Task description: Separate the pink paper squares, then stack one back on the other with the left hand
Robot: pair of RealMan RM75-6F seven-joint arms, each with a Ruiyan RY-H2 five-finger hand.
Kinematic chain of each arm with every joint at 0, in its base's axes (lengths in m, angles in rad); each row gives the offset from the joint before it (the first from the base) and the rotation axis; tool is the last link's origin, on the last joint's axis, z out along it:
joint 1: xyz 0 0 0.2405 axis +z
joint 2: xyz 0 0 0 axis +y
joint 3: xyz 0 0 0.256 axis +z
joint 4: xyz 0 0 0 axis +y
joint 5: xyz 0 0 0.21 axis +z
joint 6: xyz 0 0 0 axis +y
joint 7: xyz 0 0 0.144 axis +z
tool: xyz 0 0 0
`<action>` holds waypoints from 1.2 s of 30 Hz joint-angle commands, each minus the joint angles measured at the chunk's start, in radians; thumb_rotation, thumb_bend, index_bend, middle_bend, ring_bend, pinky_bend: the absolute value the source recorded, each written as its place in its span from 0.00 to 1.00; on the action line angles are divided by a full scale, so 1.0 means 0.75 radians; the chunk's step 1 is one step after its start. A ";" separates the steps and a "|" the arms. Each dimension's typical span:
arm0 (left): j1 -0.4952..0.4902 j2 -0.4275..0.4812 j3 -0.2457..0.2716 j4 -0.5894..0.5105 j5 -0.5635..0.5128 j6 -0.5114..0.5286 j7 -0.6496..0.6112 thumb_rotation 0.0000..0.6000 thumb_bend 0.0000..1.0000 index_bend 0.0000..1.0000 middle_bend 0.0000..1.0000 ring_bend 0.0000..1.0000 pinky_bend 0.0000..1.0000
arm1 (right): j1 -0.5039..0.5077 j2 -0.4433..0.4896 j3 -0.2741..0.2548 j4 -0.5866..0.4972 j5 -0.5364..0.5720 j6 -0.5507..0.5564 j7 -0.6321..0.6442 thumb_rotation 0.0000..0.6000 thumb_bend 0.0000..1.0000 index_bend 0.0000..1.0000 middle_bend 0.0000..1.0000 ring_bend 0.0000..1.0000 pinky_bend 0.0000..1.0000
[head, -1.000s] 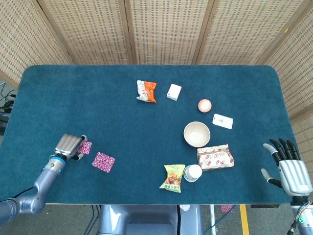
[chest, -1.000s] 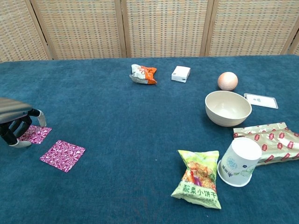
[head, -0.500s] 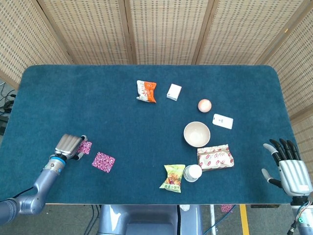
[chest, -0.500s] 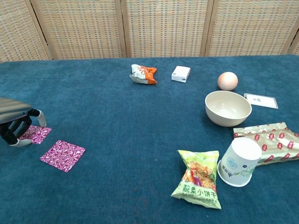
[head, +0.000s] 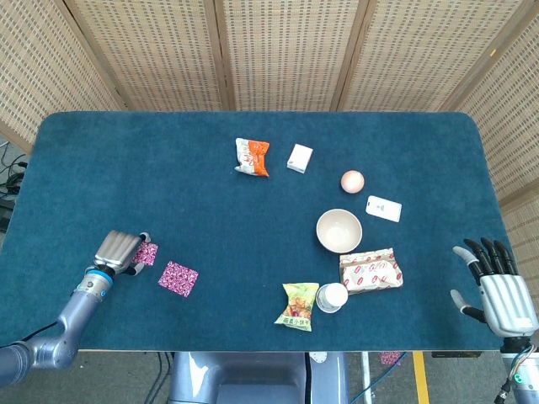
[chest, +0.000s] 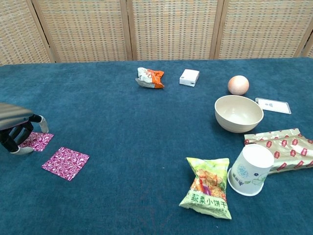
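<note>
Two pink patterned paper squares lie apart on the dark blue cloth-covered table (head: 168, 168) near its front-left corner. The first pink paper square (chest: 37, 140) lies partly under the left hand (head: 120, 251); the second pink paper square (head: 178, 279) lies flat just beside it, toward the table's middle, untouched. The left hand's fingers (chest: 19, 133) curl downward over the first square's edge; whether they pinch the paper cannot be told. The right hand (head: 498, 289) sits at the front-right table edge, fingers spread, holding nothing. A cream round bowl (head: 338, 231) stands well apart to the right.
</note>
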 commanded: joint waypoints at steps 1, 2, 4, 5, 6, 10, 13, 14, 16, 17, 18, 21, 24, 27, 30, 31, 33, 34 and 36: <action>0.000 0.000 0.000 0.000 0.002 0.001 0.001 0.87 0.32 0.57 0.65 0.58 0.54 | 0.000 0.000 0.000 0.001 -0.001 0.000 0.002 1.00 0.33 0.17 0.14 0.00 0.00; 0.001 0.000 0.000 0.000 0.003 0.001 0.000 0.87 0.32 0.57 0.65 0.58 0.54 | 0.000 -0.001 0.000 0.002 -0.001 0.000 0.002 1.00 0.33 0.17 0.14 0.00 0.00; 0.001 -0.001 0.001 0.001 0.004 0.003 0.002 0.87 0.32 0.57 0.65 0.58 0.54 | 0.001 -0.001 0.000 0.004 0.000 -0.001 0.003 1.00 0.33 0.17 0.14 0.00 0.00; 0.001 -0.002 0.001 0.002 0.005 0.004 0.003 0.87 0.32 0.57 0.65 0.58 0.54 | 0.000 -0.001 0.000 0.005 0.000 -0.001 0.004 1.00 0.33 0.17 0.14 0.00 0.00; 0.002 -0.003 0.001 0.002 0.005 0.004 0.003 0.87 0.32 0.57 0.65 0.58 0.54 | 0.000 -0.001 0.000 0.005 0.001 -0.002 0.005 1.00 0.34 0.17 0.14 0.00 0.00; 0.003 -0.005 0.001 0.000 0.010 0.007 0.004 0.87 0.32 0.57 0.65 0.58 0.54 | 0.003 -0.001 0.001 0.007 0.000 -0.004 0.007 1.00 0.34 0.17 0.14 0.00 0.00; 0.004 -0.004 -0.001 -0.005 0.015 0.013 0.002 0.87 0.32 0.57 0.65 0.58 0.54 | 0.003 -0.002 0.001 0.009 -0.001 -0.002 0.008 1.00 0.34 0.17 0.14 0.00 0.00; 0.005 -0.003 -0.002 -0.007 0.017 0.015 0.003 0.87 0.32 0.57 0.65 0.58 0.54 | 0.004 -0.002 0.002 0.009 0.000 -0.003 0.009 1.00 0.34 0.17 0.14 0.00 0.00; 0.006 -0.001 -0.002 -0.010 0.019 0.018 0.003 0.87 0.31 0.57 0.65 0.58 0.54 | 0.004 -0.002 0.002 0.010 0.000 -0.003 0.009 1.00 0.34 0.17 0.14 0.00 0.00; 0.006 0.000 -0.003 -0.011 0.021 0.019 0.001 0.87 0.30 0.57 0.65 0.58 0.54 | 0.004 -0.002 0.002 0.010 0.000 -0.003 0.010 1.00 0.34 0.17 0.14 0.00 0.00; 0.007 0.001 -0.003 -0.012 0.022 0.019 -0.001 0.87 0.29 0.57 0.65 0.58 0.54 | 0.005 -0.002 0.003 0.010 -0.001 -0.002 0.010 1.00 0.34 0.17 0.14 0.00 0.00; 0.009 0.003 -0.003 -0.014 0.027 0.022 -0.006 0.87 0.27 0.57 0.65 0.58 0.54 | 0.005 -0.003 0.003 0.010 -0.001 -0.003 0.010 1.00 0.34 0.17 0.14 0.00 0.00; 0.011 0.005 -0.002 -0.014 0.031 0.024 -0.005 0.88 0.27 0.57 0.65 0.58 0.54 | 0.006 -0.002 0.004 0.009 -0.001 -0.003 0.012 1.00 0.34 0.17 0.14 0.00 0.00; 0.012 0.007 -0.003 -0.016 0.031 0.025 -0.006 0.88 0.27 0.57 0.65 0.58 0.54 | 0.005 -0.004 0.002 0.012 -0.001 -0.001 0.012 1.00 0.34 0.17 0.14 0.00 0.00; 0.012 0.007 -0.004 -0.018 0.029 0.021 -0.005 0.88 0.27 0.57 0.65 0.58 0.54 | 0.003 -0.005 0.002 0.014 -0.002 0.001 0.014 1.00 0.34 0.17 0.14 0.00 0.00; 0.011 0.007 -0.003 -0.018 0.029 0.020 -0.002 0.87 0.27 0.57 0.65 0.58 0.54 | 0.003 -0.005 0.002 0.014 -0.002 0.003 0.016 1.00 0.34 0.17 0.14 0.00 0.00; 0.011 0.005 -0.002 -0.018 0.028 0.020 0.004 0.87 0.27 0.57 0.65 0.58 0.54 | 0.002 -0.005 0.002 0.015 -0.002 0.003 0.015 1.00 0.34 0.17 0.14 0.00 0.00; 0.011 0.004 -0.002 -0.019 0.026 0.019 0.005 0.87 0.27 0.57 0.65 0.58 0.54 | 0.002 -0.005 0.002 0.015 -0.001 0.002 0.015 1.00 0.34 0.17 0.14 0.00 0.00; 0.011 0.003 -0.001 -0.021 0.024 0.017 0.006 0.87 0.28 0.57 0.65 0.58 0.54 | 0.003 -0.004 0.002 0.015 -0.001 0.002 0.017 1.00 0.34 0.17 0.14 0.00 0.00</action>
